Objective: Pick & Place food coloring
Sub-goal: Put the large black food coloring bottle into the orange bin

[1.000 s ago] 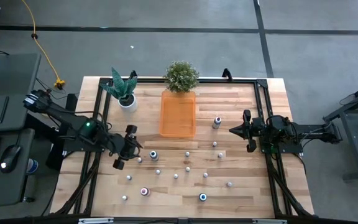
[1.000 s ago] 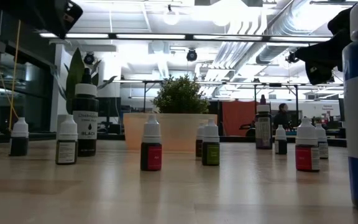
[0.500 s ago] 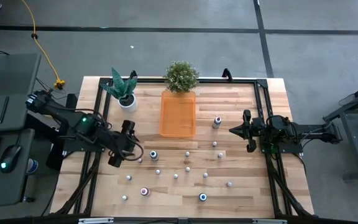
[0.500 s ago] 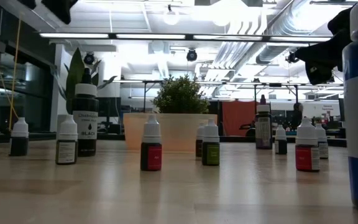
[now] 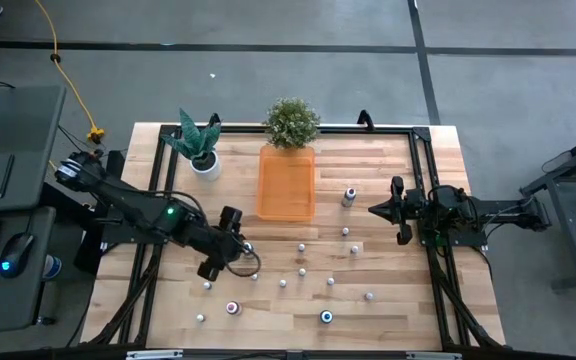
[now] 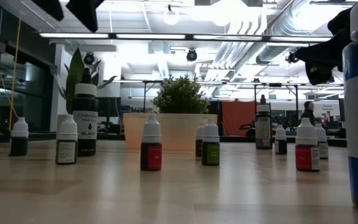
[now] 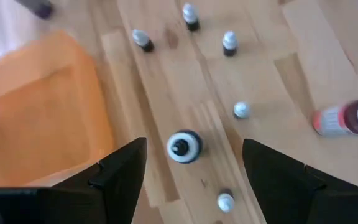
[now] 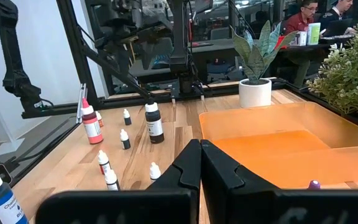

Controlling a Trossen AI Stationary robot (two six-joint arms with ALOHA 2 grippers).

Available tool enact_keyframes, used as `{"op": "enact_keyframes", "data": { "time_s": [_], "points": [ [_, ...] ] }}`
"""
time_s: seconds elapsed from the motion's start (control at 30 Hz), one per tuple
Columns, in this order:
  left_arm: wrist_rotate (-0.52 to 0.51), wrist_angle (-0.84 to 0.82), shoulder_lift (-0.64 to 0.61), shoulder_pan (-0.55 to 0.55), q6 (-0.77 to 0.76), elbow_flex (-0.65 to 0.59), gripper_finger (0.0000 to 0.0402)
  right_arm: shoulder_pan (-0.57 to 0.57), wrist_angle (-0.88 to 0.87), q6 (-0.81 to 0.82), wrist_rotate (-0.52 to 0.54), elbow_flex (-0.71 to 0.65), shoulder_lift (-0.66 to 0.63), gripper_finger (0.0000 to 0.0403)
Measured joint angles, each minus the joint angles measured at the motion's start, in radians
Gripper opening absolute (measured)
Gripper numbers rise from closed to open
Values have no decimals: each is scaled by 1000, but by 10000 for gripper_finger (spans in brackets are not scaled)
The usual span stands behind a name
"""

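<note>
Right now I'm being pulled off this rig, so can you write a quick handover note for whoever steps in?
Left gripper: open, above a black-capped bottle near the tray, nothing held.
Right gripper: shut, empty, waiting at the table's right side.
Bottles: about fifteen scattered on the table; the right wrist view shows a small purple tip in front of the tray, unclear what it is.
Done: little or nothing visibly placed.
Left: grasp this bottle, likely move it to the tray, then the rest.

The tall black-capped bottle [image 6: 87, 120] carries a white label whose one legible word is "BLACK"
</note>
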Motion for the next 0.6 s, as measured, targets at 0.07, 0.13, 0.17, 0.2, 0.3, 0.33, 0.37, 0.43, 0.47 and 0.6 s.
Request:
{"op": "enact_keyframes", "data": {
  "time_s": [0.07, 0.13, 0.17, 0.2, 0.3, 0.33, 0.37, 0.43, 0.47, 0.6],
  "points": [
    [28, 5, 20, 22, 8, -4, 262, 0, 0, 0, 0, 0, 3, 0],
    [55, 4, 31, 42, 20, -15, 262, 0, 0, 0, 0, 0, 5, 0],
    [73, 14, 37, 50, 35, -15, 262, 0, 0, 0, 0, 0, 4, 0],
    [94, 19, 41, 57, 54, -14, 262, 0, 0, 0, 0, 0, 5, 0],
    [145, 13, 40, 85, 114, -14, 262, 0, 0, 0, 0, 0, 3, 0],
    [164, 13, 40, 100, 135, -14, 262, 0, 0, 0, 0, 0, 5, 0],
    [179, 8, 40, 116, 148, -14, 262, 0, 0, 0, 0, 0, 5, 0],
    [200, -5, 41, 147, 170, -14, 262, 0, 0, 0, 0, 0, 4, 0],
    [201, -4, 41, 163, 184, -14, 262, 0, 0, 0, 0, 0, 4, 0],
    [222, -3, 79, 215, 235, -14, 262, 0, 0, 0, 0, 0, 4, 0]
  ]
}}
